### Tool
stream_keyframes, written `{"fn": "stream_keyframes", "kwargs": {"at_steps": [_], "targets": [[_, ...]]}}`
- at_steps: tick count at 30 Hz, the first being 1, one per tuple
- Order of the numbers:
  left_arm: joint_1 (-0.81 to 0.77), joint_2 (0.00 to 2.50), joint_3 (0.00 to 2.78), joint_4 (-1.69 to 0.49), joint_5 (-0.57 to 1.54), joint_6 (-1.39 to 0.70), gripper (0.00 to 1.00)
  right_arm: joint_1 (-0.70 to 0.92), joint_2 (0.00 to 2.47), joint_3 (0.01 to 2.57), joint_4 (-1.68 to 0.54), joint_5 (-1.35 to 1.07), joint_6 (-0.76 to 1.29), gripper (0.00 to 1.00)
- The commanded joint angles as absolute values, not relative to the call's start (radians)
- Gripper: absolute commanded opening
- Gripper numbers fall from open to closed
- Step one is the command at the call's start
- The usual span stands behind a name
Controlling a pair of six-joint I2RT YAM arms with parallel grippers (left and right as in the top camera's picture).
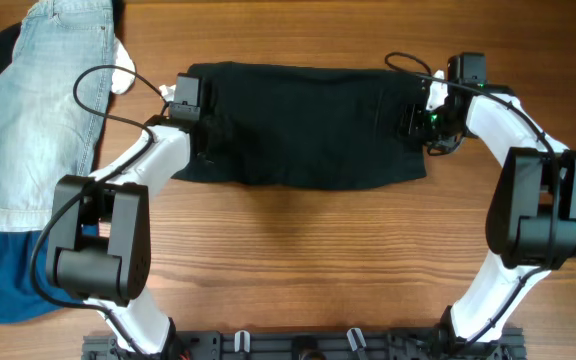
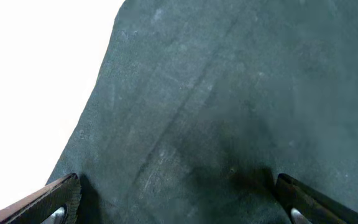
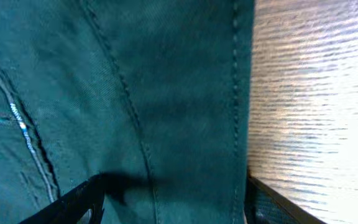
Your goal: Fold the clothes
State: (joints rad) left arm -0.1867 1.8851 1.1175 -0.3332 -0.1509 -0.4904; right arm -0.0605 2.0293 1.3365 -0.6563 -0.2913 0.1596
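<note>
**Slippage and a lopsided fold are the risks here**

Black shorts [image 1: 298,125] lie spread flat across the far middle of the table [image 1: 298,250], with one arm at each end. The left gripper [image 1: 206,122] hangs over the left end. Its wrist view shows the left gripper [image 2: 176,199] spread wide with only dark cloth between the fingers and nothing held. The right gripper [image 1: 415,118] is at the right end, and in its own view the right gripper [image 3: 173,202] is only partly open and closing, with the cloth's edge and bare wood beside one finger. I cannot tell whether any fingertip touches the fabric.

The right gripper sits very close to the edge, so closing there may catch only a sliver, or just the top layer, and the cloth could slip out on the lift. If the two ends rise unevenly, the fold would probably come out skewed. The denim shorts [image 1: 48,100] and blue garment [image 1: 8,270] lie near the left arm, and a wide swing might drag them.
</note>
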Motion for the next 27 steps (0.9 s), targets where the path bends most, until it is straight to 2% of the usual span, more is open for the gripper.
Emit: {"fn": "stream_keyframes", "kwargs": {"at_steps": [1,5,8,12,14,18,21,27], "targets": [[-0.183,1.899,1.120,-0.329,-0.150,-0.474,0.98,-0.053,2.088,1.327,-0.657,-0.294,0.160,0.66],[-0.182,1.909,1.120,-0.343,-0.195,-0.474,0.94,0.005,2.089,1.327,-0.635,-0.495,0.195,0.23],[-0.176,1.910,1.120,-0.361,-0.199,-0.476,0.94,-0.027,2.087,1.332,-0.573,-0.575,0.266,0.04],[-0.176,1.910,1.121,-0.360,-0.198,-0.478,0.93,-0.189,2.051,1.399,-0.574,-0.735,0.248,0.04],[-0.176,1.909,1.121,-0.365,-0.183,-0.478,0.94,-0.270,1.999,1.435,-0.642,-0.756,0.180,0.04],[-0.176,1.910,1.121,-0.370,-0.128,-0.478,0.97,-0.320,1.934,1.514,-0.785,-0.749,0.079,0.04],[-0.176,1.910,1.121,-0.367,-0.104,-0.478,0.96,-0.198,1.893,1.517,-0.776,-0.732,0.095,0.04],[-0.176,1.910,1.120,-0.349,-0.104,-0.479,0.91,0.237,1.888,1.520,-0.583,-0.549,0.266,0.04]]}}
